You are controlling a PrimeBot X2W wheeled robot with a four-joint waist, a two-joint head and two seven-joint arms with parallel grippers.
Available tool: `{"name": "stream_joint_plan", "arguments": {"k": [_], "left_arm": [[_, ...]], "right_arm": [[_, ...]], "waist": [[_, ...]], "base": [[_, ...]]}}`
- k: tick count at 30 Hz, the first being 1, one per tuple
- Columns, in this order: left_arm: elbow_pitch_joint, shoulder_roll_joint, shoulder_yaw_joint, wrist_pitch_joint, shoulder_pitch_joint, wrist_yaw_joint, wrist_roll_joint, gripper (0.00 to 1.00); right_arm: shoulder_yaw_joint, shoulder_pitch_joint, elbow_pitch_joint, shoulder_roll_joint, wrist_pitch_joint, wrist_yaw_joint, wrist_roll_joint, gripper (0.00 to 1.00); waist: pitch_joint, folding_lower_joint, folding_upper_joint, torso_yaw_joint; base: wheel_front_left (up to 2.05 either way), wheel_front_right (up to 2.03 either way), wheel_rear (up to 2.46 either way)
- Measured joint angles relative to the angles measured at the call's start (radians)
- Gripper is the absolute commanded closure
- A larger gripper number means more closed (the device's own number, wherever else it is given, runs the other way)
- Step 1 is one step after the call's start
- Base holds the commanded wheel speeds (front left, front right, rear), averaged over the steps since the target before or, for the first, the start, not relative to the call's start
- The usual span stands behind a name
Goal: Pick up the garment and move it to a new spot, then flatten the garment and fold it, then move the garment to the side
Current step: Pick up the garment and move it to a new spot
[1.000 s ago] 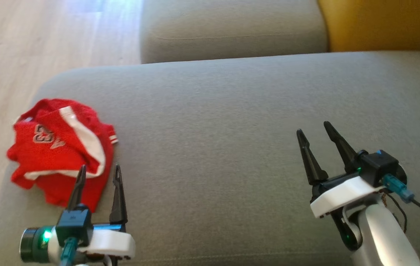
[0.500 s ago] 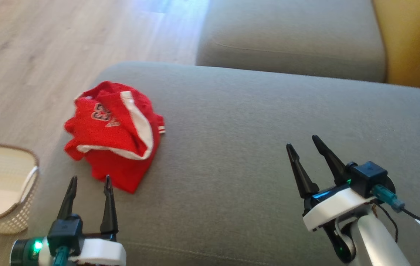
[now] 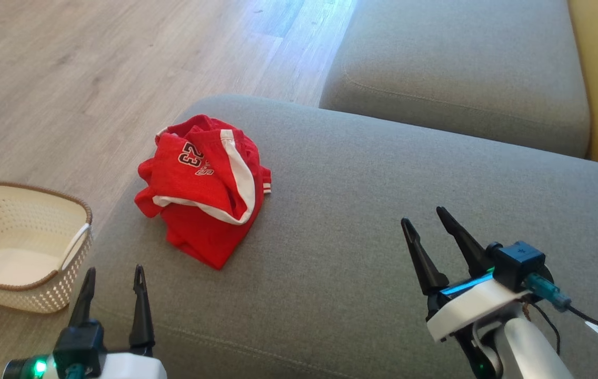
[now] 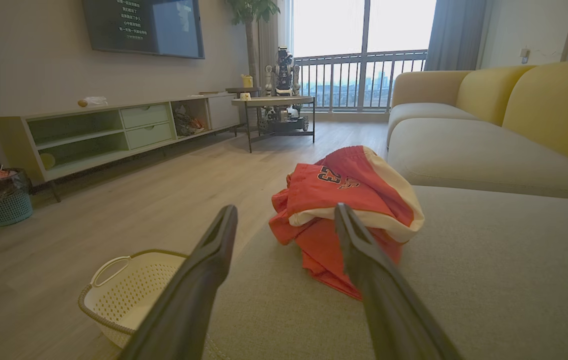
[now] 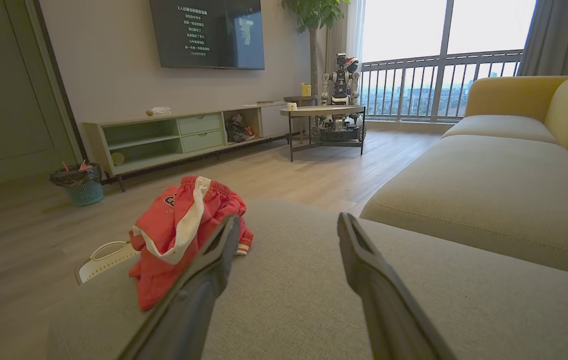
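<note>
A: Now turned left over the last second, judging by the shift of the whole head view. A turn of the camera, then, not a slide of the cloth.

B: Agreed. Sits nearer mid-frame than before: the garment (image 3: 204,195), red with a white stripe and a 23, crumpled near the left end of the grey sofa cushion (image 3: 383,184).

A: Brought a basket (image 3: 84,213) into sight too, on the floor just beside that end.

B: And the fingers?

A: Spread wide on the left gripper (image 3: 114,270), holding nothing, aimed at the heap but short of touching it. Same on the right gripper (image 3: 424,216): wide, empty, over bare cushion, well apart from the cloth.

B: So, for the task?

A: Probably just lining up for the first pick. Nothing lifted yet, nothing flattened, no fold.

B: Worth pinching a raised ridge with the left, then. Some risk of catching only 1 layer and dragging the heap toward the cushion's edge.
</note>
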Motion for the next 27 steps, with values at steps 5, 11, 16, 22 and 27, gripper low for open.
{"name": "stream_joint_plan", "arguments": {"k": [5,11,16,22,27], "left_arm": [[0.0,-0.009,0.02,0.0,0.001,-0.017,0.0,0.0],[0.001,-0.031,0.049,0.0,0.001,-0.026,-0.02,0.0],[0.005,-0.032,0.063,0.0,-0.005,-0.05,-0.018,0.0],[0.014,-0.017,0.084,0.0,-0.074,-0.105,-0.03,0.0],[0.04,0.029,0.099,0.033,-0.217,-0.169,-0.077,0.0]], "right_arm": [[0.007,0.0,0.001,0.0,0.0,0.0,0.005,0.0],[0.006,0.0,0.001,0.0,0.0,0.0,0.005,0.0],[0.004,0.0,0.0,0.0,0.0,0.0,0.005,0.0],[-0.02,-0.012,-0.011,0.0,0.0,0.0,-0.022,0.0],[-0.053,-0.073,-0.057,0.0,0.0,0.0,-0.056,0.0]], "waist": [[0.001,0.0,0.0,-0.005],[0.01,0.0,0.0,-0.018],[0.027,0.0,0.0,-0.029],[0.079,0.0,0.0,-0.05],[0.161,0.0001,0.0,-0.078]], "base": [[0.0,0.0,0.0],[0.0,0.0,0.0],[0.0,0.0,0.0],[0.0,0.0,0.0],[0.0,0.0,0.0]]}}
